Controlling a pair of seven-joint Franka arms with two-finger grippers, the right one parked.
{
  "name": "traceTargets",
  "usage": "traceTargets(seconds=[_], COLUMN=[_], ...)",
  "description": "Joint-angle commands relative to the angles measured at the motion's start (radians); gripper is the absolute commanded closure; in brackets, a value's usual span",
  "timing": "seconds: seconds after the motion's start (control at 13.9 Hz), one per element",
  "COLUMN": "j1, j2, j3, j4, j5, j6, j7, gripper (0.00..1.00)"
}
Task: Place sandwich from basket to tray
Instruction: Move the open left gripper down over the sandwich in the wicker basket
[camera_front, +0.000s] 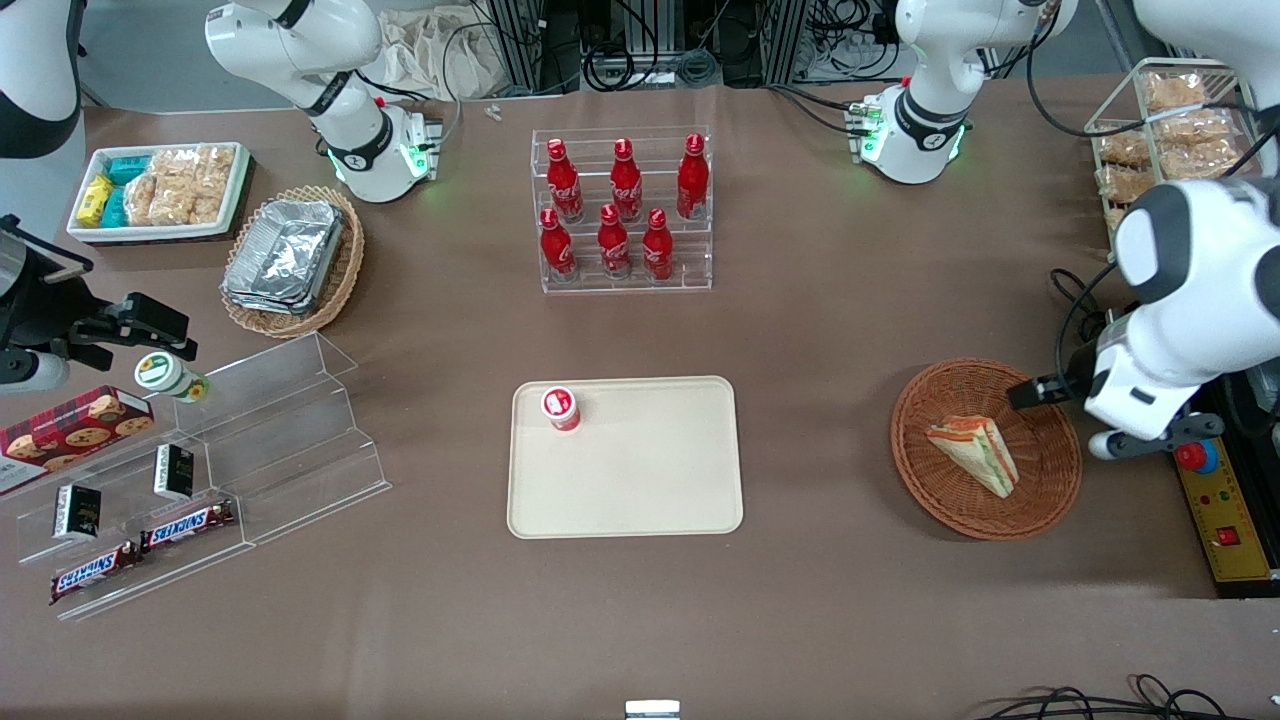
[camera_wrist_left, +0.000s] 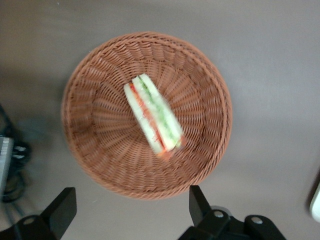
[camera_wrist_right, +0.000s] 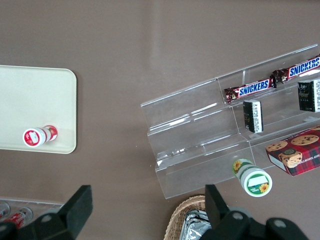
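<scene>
**Sandwich waiting in the basket, gripper spread above it**

Nearest the front camera: bare brown table (camera_front: 640, 620), then the tray (camera_front: 625, 500) with only a small red-capped bottle (camera_front: 561, 408) standing in one corner — plenty of flat room left for a wedge. Well apart, toward the working arm's end: the basket (camera_front: 1050, 500), with the sandwich (camera_front: 975, 455) lying on its side near the middle, filling stripes showing. Not yet touched. Gripper (camera_wrist_left: 132, 205) hanging over the basket's rim, clear of the wicker, fingers (camera_wrist_left: 60, 210) spread wide — wider than the wedge is thick, probably to straddle the bread faces. Likely next: centring over the sandwich (camera_wrist_left: 154, 113), lining up across its narrow thickness, descending. Soft bread in slippery wrap — likely to squash or slide under a hard squeeze.
</scene>
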Motion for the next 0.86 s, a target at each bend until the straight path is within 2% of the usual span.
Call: traceTargets(seconds=[0.0,0.22,0.58,0.79], j1=[-0.025,-0.025,-0.011,-0.011], j2=[0.072,0.114,0.137,0.157], j3=[-0.005,-0.005,-0.003,-0.003], j4=[-0.003,-0.01,-0.119,-0.145], j5=[0.013,0.013,0.013,0.019], j6=[0.094,0.143,0.307,0.336], j7=[-0.206,-0.323,-0.374,-0.398], gripper=[0.0,0.0,0.01,0.01])
